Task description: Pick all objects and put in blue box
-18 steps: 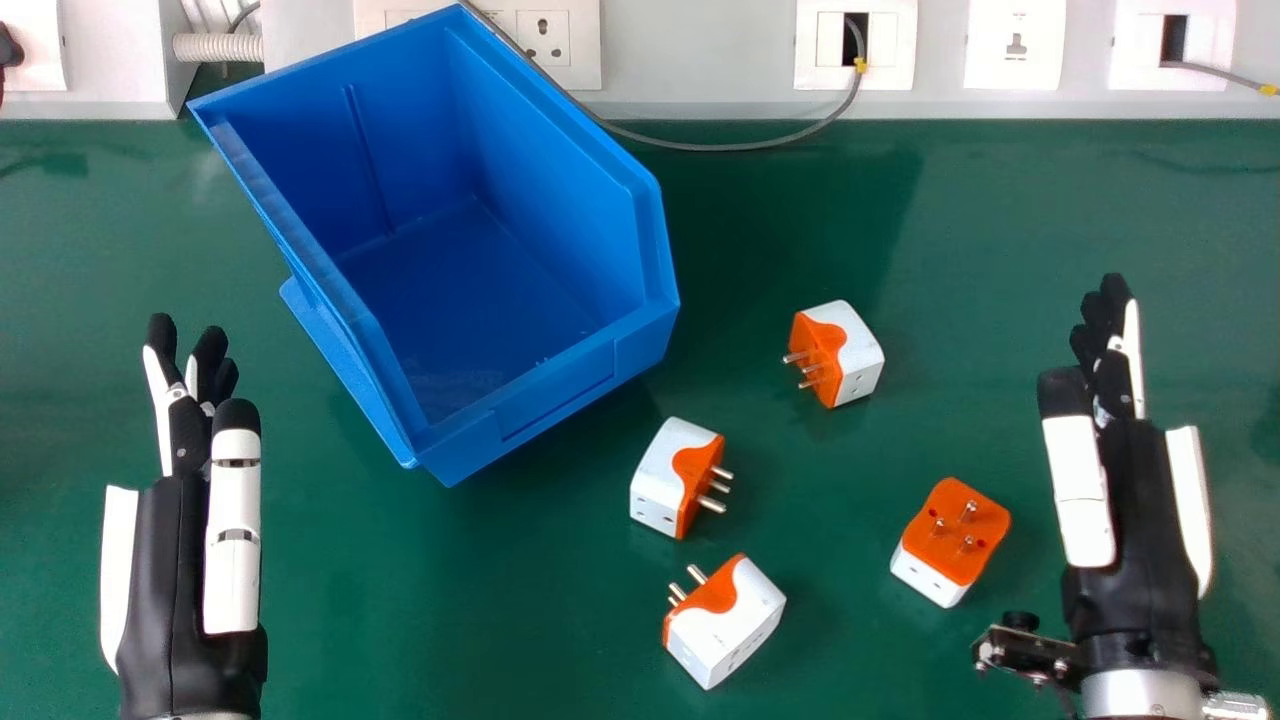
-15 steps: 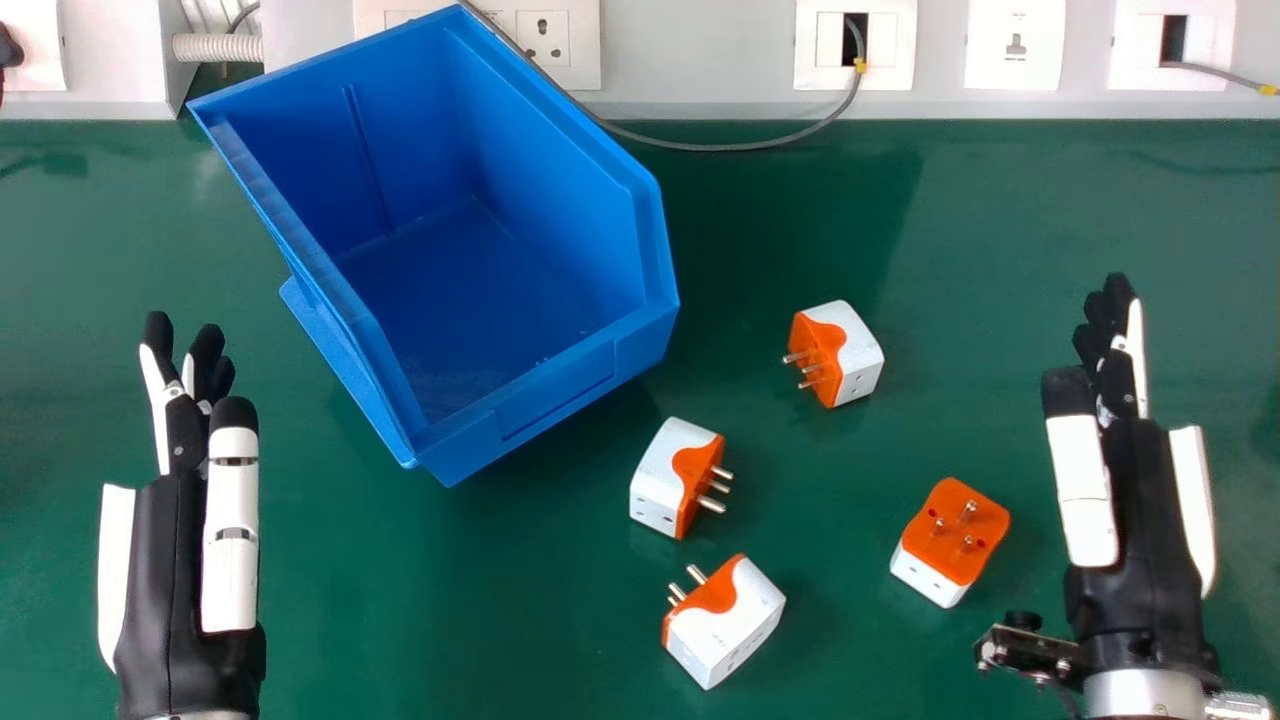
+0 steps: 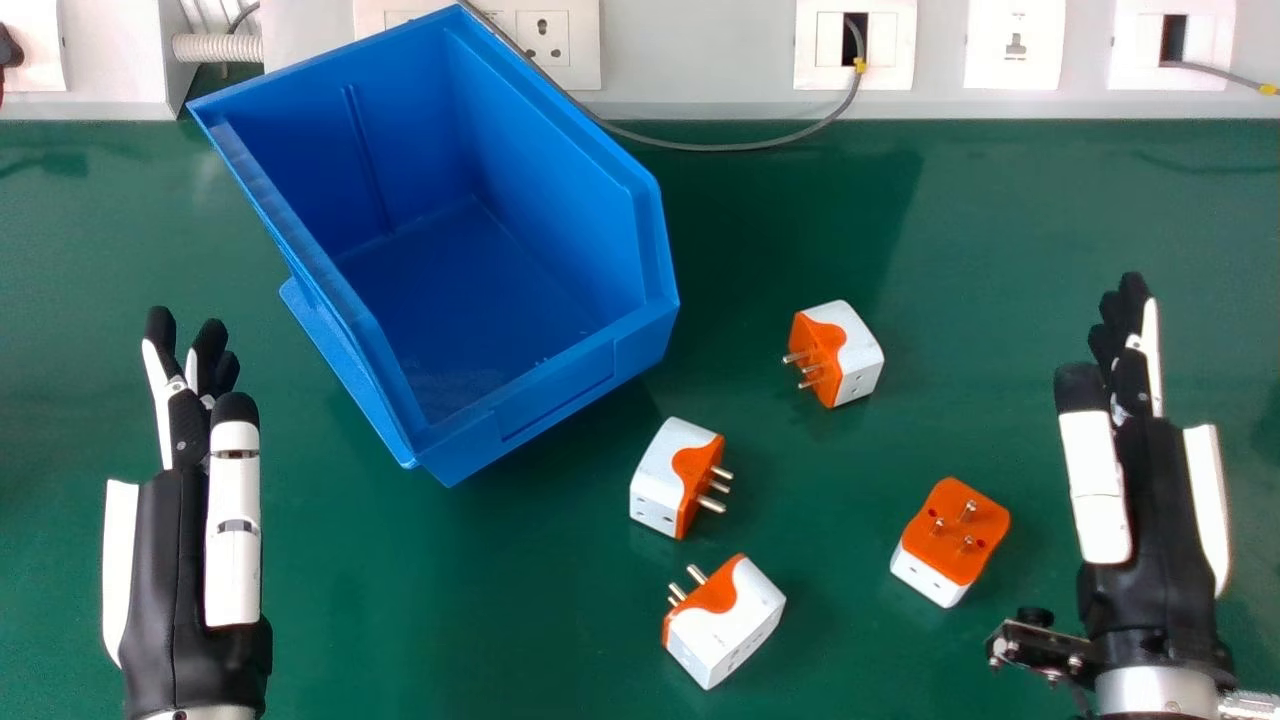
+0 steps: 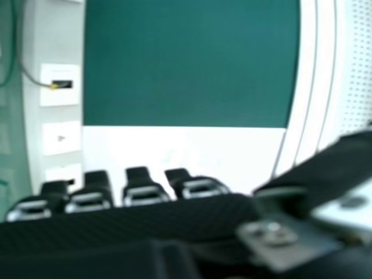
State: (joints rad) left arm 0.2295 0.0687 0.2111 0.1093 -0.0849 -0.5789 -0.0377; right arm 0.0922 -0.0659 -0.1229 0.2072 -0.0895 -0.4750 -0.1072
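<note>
A pale wall panel [image 3: 700, 60] with sockets runs along the back of my green table [image 3: 450, 600], well beyond both hands. From the panel, a grey cable [image 3: 740, 147] sags onto the table's far edge, out ahead of the plugs, and runs to the box's rim.

At the far left I have the left hand [image 3: 175, 560], released, its fingers straight and pointing at the wall, nothing in its grasp. Ahead of it and to its right sits the blue box [image 3: 520, 420], turned at an angle, with none of the plugs inside.

Right of the left hand, past the box's near corner, I see the first orange and white plug [image 3: 660, 480], prongs towards the right hand. Just beside it, nearer me, the second plug [image 3: 735, 625] lies with its prongs aimed ahead and to the left. The third plug [image 3: 850, 350] is farther out, ahead and left of the right hand's palm, prongs towards the box. The fourth plug [image 3: 955, 530], prongs up, lies near the right hand, on its left side, not touching it.

At the far right is the right hand [image 3: 1150, 500], also released and holding nothing, fingers extended towards the wall.
</note>
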